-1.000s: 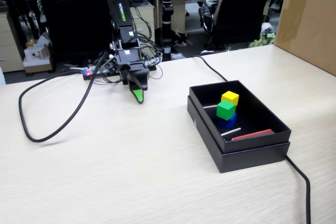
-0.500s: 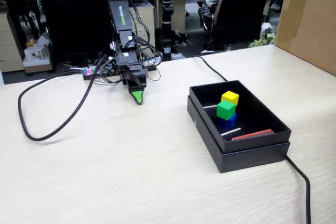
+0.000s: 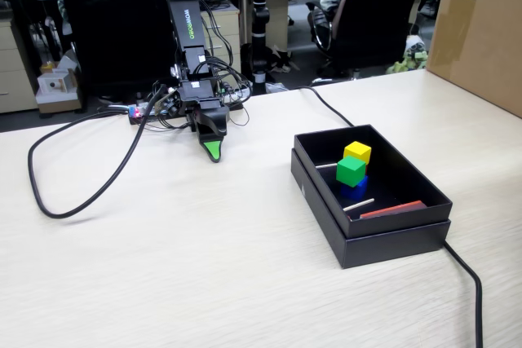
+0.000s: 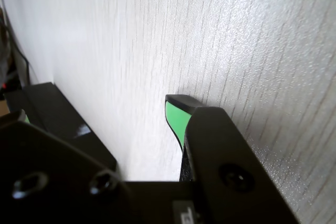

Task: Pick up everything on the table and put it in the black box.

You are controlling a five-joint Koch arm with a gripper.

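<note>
Gripper (image 3: 214, 152) points down at the bench (image 3: 204, 266), tip at or just above the surface, well left of the black box (image 3: 371, 197) in the fixed view. Its green-padded jaws are open; nothing is held. Inside the box: yellow cube (image 3: 357, 152), green cube (image 3: 351, 170) and blue cube (image 3: 356, 188) clustered together, green uppermost over blue. A red cube cannot be made out. A black cable (image 3: 77, 170) loops across the bench.
</note>
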